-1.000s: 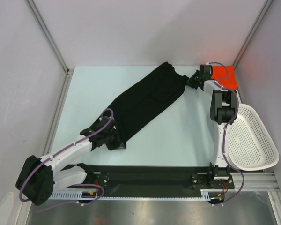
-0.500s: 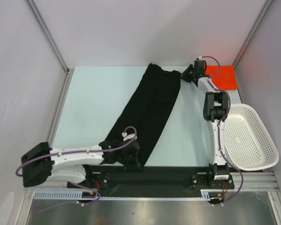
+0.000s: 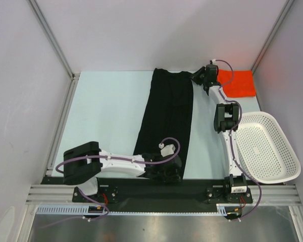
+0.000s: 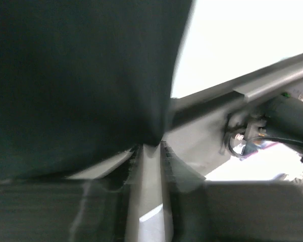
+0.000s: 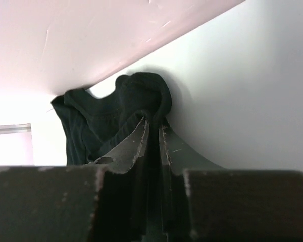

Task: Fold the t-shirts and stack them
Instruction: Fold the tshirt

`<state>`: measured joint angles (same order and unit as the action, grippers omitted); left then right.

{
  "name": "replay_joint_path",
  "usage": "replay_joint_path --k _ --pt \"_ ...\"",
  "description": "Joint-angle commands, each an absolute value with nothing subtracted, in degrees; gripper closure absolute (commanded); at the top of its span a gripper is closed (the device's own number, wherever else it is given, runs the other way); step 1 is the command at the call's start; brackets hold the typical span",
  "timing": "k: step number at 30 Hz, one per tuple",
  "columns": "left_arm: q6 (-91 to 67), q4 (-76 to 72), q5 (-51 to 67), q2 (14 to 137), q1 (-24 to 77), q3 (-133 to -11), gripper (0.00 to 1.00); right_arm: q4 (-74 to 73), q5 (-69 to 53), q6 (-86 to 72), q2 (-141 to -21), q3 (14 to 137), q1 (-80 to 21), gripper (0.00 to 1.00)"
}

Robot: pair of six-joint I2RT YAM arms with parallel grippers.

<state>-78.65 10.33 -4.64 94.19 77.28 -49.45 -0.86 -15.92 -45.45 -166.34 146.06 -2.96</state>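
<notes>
We have the black shirt (image 3: 169, 116) pulled into a long narrow strip on the table (image 3: 106, 116), running from the far edge to the near edge. The orange shirt (image 3: 237, 83) lies in the far right corner, near the black one but apart from it, with the basket (image 3: 265, 146) on the right.

The right claw (image 3: 198, 78) is nipped narrow on a bunched bit of the black shirt at its far right corner. The left claw (image 3: 167, 174) sits at the near end. Its jaws stand only slightly apart with a point of cloth at their tips, and we cannot tell whether they grip it.

We judge the step to be laying the strip flat and straight for the next fold. To do it well, we should hold even tension between the two ends and lower both ends onto the table. We let go only once the cloth rests without a twist. The far end should stay off the back wall and clear of the orange shirt.

The left arm covers the near hem. The left wrist view is dark and blurred, showing little beyond cloth and rail. We see no print, collar or sleeves, so we cannot say which side faces up or how many layers lie in the strip.
</notes>
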Motion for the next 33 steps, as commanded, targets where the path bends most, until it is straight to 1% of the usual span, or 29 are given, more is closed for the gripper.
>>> replay_joint_path --k 1,2,3,4,5,6,7,9,10,11,12,13,14,15,17,18,19,20,21,22,23,24,25,26,27,28,30,31,33 --pt "-78.14 7.91 -0.88 94.84 79.10 -52.73 0.73 3.88 -10.63 -45.88 -167.43 150.29 -2.20 0.84" --pt "-76.57 8.43 -1.31 94.22 79.28 -53.17 0.66 3.26 -10.81 -45.79 -167.26 150.29 -2.20 0.75" --pt "-75.68 9.31 -2.28 93.26 79.54 -53.70 0.59 0.82 -10.81 -44.57 -166.21 150.47 -2.02 0.69" --pt "-74.63 11.06 -3.33 91.08 79.80 -53.88 0.48 -1.56 -10.46 -43.34 -165.42 151.08 -1.93 0.56" --pt "-73.75 11.86 -3.43 89.75 79.80 -53.96 0.44 -3.84 -9.85 -42.11 -164.54 151.43 -1.85 0.49" --pt "-71.74 13.00 -3.08 88.61 79.80 -54.05 0.41 -6.04 -9.41 -41.06 -163.14 151.17 -1.67 0.45" --pt "-70.76 17.45 -3.60 87.46 79.80 -54.40 0.38 -9.37 -9.58 -40.26 -160.17 149.69 -1.41 0.43" --pt "-68.56 20.64 -3.95 82.37 80.07 -54.67 0.38 -13.94 -9.41 -39.90 -156.29 147.49 -0.53 0.40" --pt "-68.47 24.57 -4.74 80.09 80.33 -54.58 0.38 -15.71 -9.23 -39.82 -152.44 146.18 -0.44 0.38" --pt "-68.29 26.52 -6.23 77.89 80.42 -54.41 0.38 -17.82 -8.97 -39.55 -150.84 145.03 -0.44 0.34" --pt "-68.29 28.54 -7.28 73.17 80.42 -53.71 0.37 -22.54 -8.88 -39.20 -149.43 144.93 1.04 0.32" --pt "-67.86 32.65 -7.99 70.95 79.55 -53.27 0.36 -25.37 -8.53 -38.50 -147.67 144.93 1.32 0.30" --pt "-66.46 34.44 -8.17 66.14 78.58 -51.96 0.36 -28.45 -7.92 -37.28 -144.61 144.50 1.41 0.24" --pt "-65.84 35.93 -7.56 63.74 77.18 -50.81 0.37 -33.87 -7.39 -36.31 -142.67 143.97 1.67 0.22" --pt "-63.13 38.40 -5.64 58.30 70.60 -46.17 0.37 -39.09 -6.24 -33.85 -137.15 142.13 1.85 0.18" --pt "-62.06 38.50 -3.97 52.88 68.05 -44.58 0.37 -43.20 -6.59 -32.97 -135.20 138.99 1.85 0.17" --pt "-60.92 38.93 -2.56 49.78 62.02 -43.08 0.36 -45.50 -7.11 -32.35 -133.17 136.52 1.67 0.16" --pt "-58.65 39.02 -1.07 47.31 58.66 -41.76 0.34 -47.44 -7.21 -31.82 -130.63 133.80 1.32 0.15" --pt "-57.32 38.85 2.95 45.28 54.97 -39.05 0.33 -49.29 -7.47 -30.34 -125.56 130.38 0.88 0.15" --pt "-56.09 38.59 4.99 42.04 48.15 -37.89 0.30 -49.57 -7.91 -29.71 -122.03 121.03 0.18 0.13" --pt "-52.77 38.06 7.18 41.40 44.94 -35.97 0.29 -49.22 -8.52 -29.36 -115.55 115.98 -1.91 0.13" --pt "-50.91 37.45 9.99 41.31 42.04 -35.16 0.27 -46.70 -11.22 -29.36 -111.23 109.58 -2.89 0.13" --pt "-49.24 36.40 14.02 42.87 37.57 -34.63 0.26 -44.84 -12.82 -29.88 -107.53 98.55 -4.81 0.12" --pt "-46.17 35.95 15.98 44.46 35.96 -33.93 0.26 -43.00 -14.75 -30.06 -103.92 92.52 -5.96 0.13" --pt "-44.75 34.99 17.39 46.30 33.25 -33.93 0.26 -41.41 -16.85 -30.93 -96.67 88.11 -7.11 0.13" --pt "-42.04 34.55 19.58 50.58 31.92 -34.01 0.27 -41.05 -17.48 -31.20 -93.72 80.15 -9.82 0.14" --pt "-39.56 33.23 21.00 54.12 28.24 -34.45 0.30 -41.83 -18.72 -31.99 -85.04 74.38 -12.29 0.15" --pt "-38.59 33.05 21.01 55.71 27.08 -34.45 0.35 -41.75 -18.89 -33.73 -81.86 67.57 -13.78 0.16" --pt "-36.39 32.79 20.39 57.74 24.28 -34.19 0.38 -40.44 -23.17 -35.85 -76.93 60.42 -17.21 0.18"
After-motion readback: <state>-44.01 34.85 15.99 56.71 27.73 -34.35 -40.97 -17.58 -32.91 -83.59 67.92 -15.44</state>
